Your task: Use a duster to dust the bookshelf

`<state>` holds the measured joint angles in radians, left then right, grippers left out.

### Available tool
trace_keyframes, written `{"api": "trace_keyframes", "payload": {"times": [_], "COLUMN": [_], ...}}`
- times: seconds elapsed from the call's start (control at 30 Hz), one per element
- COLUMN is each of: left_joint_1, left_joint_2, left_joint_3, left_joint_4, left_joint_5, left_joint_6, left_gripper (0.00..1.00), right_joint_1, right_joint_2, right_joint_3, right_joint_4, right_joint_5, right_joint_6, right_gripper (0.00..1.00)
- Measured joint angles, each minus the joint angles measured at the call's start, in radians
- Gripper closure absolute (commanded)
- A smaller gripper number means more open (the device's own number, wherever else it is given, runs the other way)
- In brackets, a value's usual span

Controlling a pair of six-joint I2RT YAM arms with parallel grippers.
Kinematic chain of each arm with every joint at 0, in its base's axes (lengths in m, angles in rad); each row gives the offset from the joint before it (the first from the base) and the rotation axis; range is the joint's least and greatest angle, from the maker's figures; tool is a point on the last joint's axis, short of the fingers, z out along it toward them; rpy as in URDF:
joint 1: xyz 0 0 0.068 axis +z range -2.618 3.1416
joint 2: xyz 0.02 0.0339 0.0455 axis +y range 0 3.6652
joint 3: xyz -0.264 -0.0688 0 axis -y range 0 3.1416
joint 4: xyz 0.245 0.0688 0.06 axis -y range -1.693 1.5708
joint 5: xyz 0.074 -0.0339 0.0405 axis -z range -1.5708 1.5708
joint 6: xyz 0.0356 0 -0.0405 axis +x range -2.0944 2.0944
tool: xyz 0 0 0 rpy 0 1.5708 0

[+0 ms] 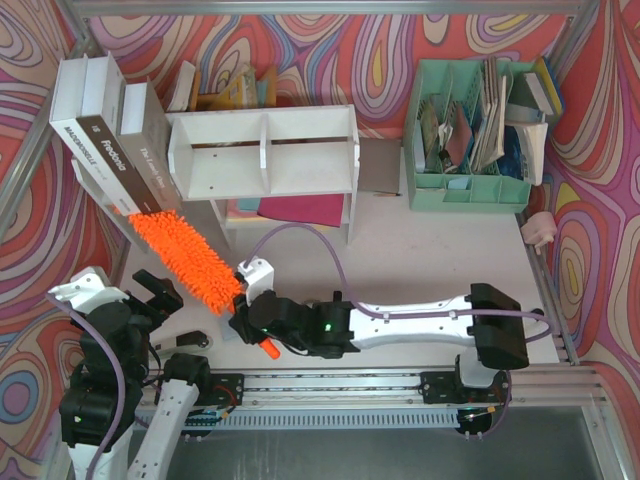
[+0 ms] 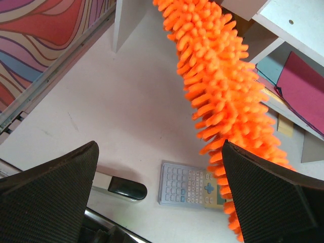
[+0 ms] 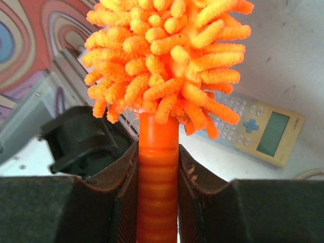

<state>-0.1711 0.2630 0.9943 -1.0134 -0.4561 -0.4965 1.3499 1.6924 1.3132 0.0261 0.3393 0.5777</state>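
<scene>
The duster (image 1: 186, 256) is clamped by its orange handle in the right gripper (image 3: 158, 163), both fingers (image 3: 121, 192) pressed flat against the ribbed plastic just below the fluffy head. From above, it runs on a slant from that grip up and to the left. Its far tip reaches the lower edge of the leaning books (image 1: 112, 140), just beside the left end of the bookshelf (image 1: 265, 150) (whether it touches either one, I cannot tell).

The bookshelf stands at the back of the table (image 1: 420, 260), its two compartments facing the arms. A green organizer (image 1: 468, 140) sits well to its right.

The left gripper (image 2: 161, 152) hangs near the front left of the table with its fingers spread wide and nothing between them. The duster passes close by one finger (image 2: 273, 197). A calculator (image 2: 190, 185) lies on the table under the duster.
</scene>
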Motion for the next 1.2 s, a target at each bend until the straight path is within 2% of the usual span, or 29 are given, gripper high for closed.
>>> {"api": "trace_keyframes", "payload": {"times": [0.27, 0.5, 0.67, 0.93, 1.2], "left_joint_1": [0.000, 0.000, 0.000, 0.000, 0.001], "left_joint_2": [0.000, 0.000, 0.000, 0.000, 0.000], "left_joint_3": [0.000, 0.000, 0.000, -0.001, -0.002], "left_joint_4": [0.000, 0.000, 0.000, 0.000, 0.000], "left_joint_5": [0.000, 0.000, 0.000, 0.000, 0.003], "left_joint_6": [0.000, 0.000, 0.000, 0.000, 0.000], "left_gripper": [0.02, 0.01, 0.02, 0.02, 0.01], "right_joint_1": [0.004, 0.006, 0.006, 0.014, 0.035], "right_joint_2": [0.089, 0.093, 0.043, -0.062, 0.016], "right_joint_3": [-0.072, -0.051, -0.058, -0.180, -0.096], "right_joint_4": [0.014, 0.042, 0.057, 0.032, 0.053], "right_joint_5": [-0.009, 0.028, 0.079, 0.182, 0.136], "right_joint_6": [0.014, -0.009, 0.003, 0.128, 0.095], "right_gripper": [1.00, 1.00, 1.00, 1.00, 1.00]}}
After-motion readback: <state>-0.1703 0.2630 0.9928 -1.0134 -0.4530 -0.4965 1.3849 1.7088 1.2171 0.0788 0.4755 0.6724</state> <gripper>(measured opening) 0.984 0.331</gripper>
